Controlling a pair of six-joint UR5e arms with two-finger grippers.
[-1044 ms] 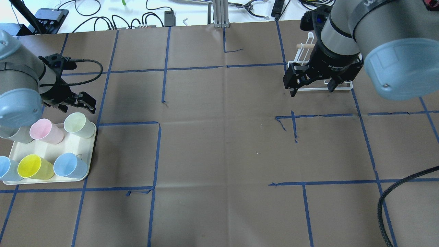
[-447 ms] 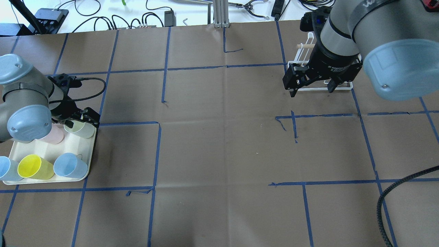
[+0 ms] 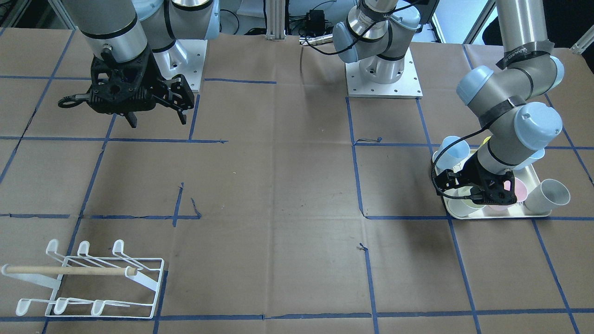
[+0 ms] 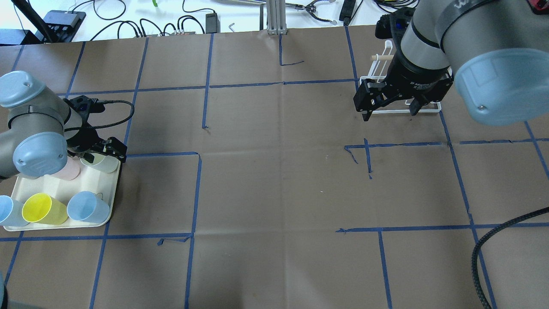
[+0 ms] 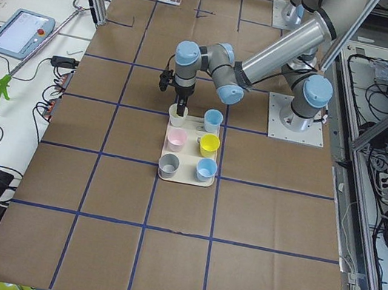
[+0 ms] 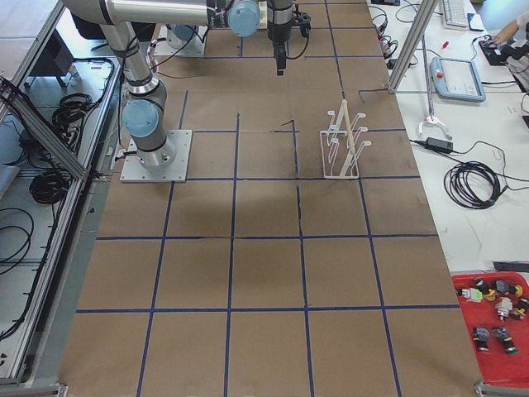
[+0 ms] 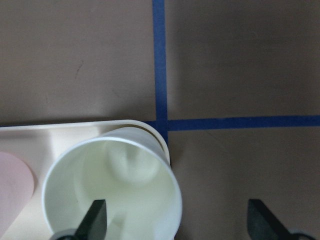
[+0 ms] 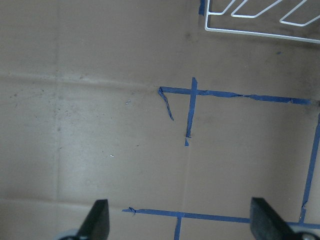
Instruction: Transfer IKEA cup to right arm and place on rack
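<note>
At the near left corner of the desk [image 4: 274, 184], a cream tray [image 4: 53, 187] carries six upright cups in two rows. The nearer row runs blue [image 4: 7, 211], yellow [image 4: 42, 209], blue [image 4: 88, 208]. The farther row holds a grey cup [image 5: 169, 165], a pink cup [image 4: 69, 171] and, at the tray's far right corner, the pale green cup [image 4: 102, 162].

The left arm [image 4: 32, 128] bends down over that farther row, hiding much of it from overhead. The left jaws stand spread wide across the wall of the pale green cup: one of them dips inside the cup's mouth, the other hangs outside, over the brown paper just beyond the tray's edge. Neither presses the wall in the wrist view.

Farther out, blue tape lines cross the brown paper. On the right side the right arm [image 4: 429, 43] holds the right jaws above the bare desk, spread wide and holding nothing.

Farthest off, at the desk's far right, stands the white wire rack [image 3: 142, 279] with its wooden dowel [image 3: 65, 270], apart from the right jaws.
</note>
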